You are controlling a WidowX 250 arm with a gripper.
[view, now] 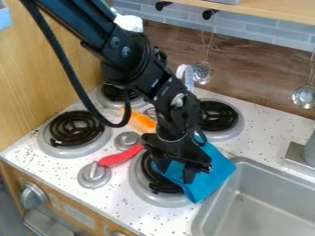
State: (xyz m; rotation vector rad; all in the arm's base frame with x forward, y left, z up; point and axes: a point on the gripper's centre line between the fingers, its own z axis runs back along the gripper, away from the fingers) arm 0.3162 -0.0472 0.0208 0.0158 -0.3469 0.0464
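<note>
The black gripper [176, 171] points down over the front right burner [148, 191], its two fingers spread apart and open. A blue cloth [212, 173] lies under and beside the fingers, covering part of that burner and the counter near the sink's edge. Cloth also shows between the fingers. Left of the gripper, a red handle-like object [120, 157] lies between the stove knobs and the burner. An orange object [142, 121] rests behind it, partly hidden by the arm and its cable.
The metal sink [265, 203] is at the lower right, with a grey faucet base [298, 156] behind it. Other coil burners stand at the left [75, 129] and back right [216, 116]. Metal utensils [202, 72] hang along the back wall; a wooden wall borders the left.
</note>
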